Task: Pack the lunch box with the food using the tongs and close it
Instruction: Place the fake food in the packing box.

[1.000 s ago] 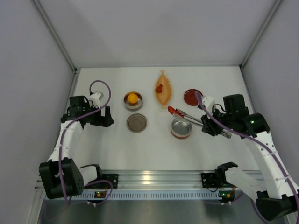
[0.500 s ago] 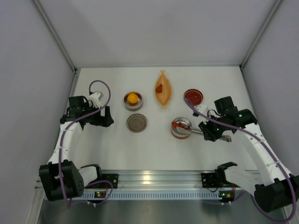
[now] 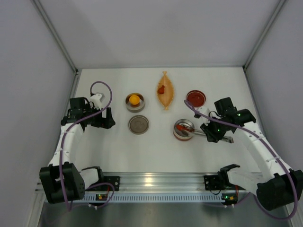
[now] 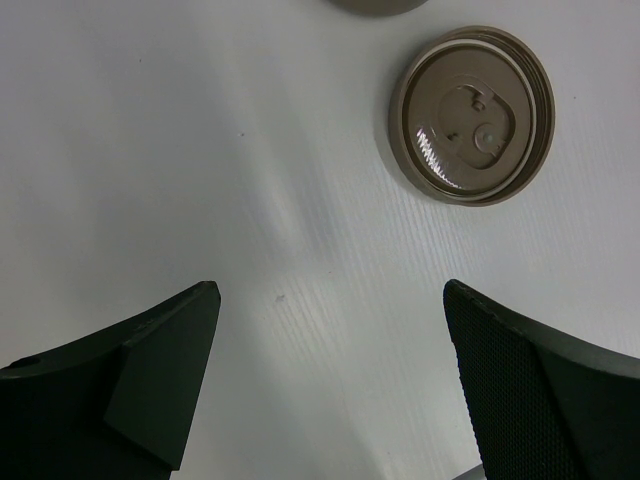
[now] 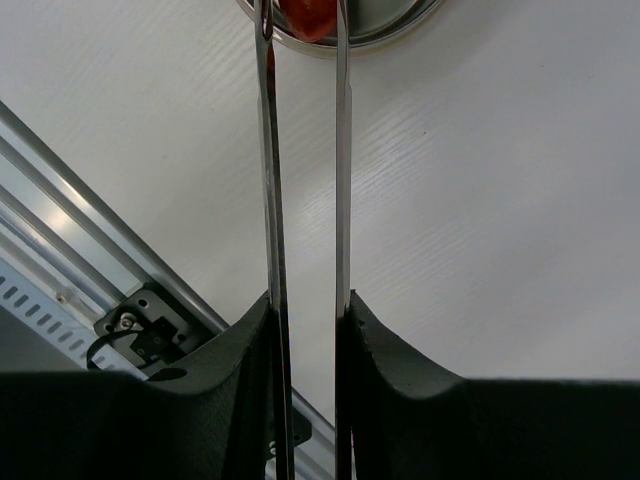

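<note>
Right tool [image 5: 305, 312] pinches the tongs [image 5: 341, 150]; their tips hold red food [image 5: 308, 18] over the steel tin [image 3: 179, 135], with the arm bent leftward. Left tool [image 4: 330, 300] is spread.

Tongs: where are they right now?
In the top view, right of centre: the right gripper holds the tongs, their tips over the steel tin on the near side of the orange dish, pinching a red food piece.

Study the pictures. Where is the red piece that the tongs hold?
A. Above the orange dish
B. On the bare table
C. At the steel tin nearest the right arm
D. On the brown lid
C: the tongs pinch the red piece at the mouth of the steel tin.
</note>
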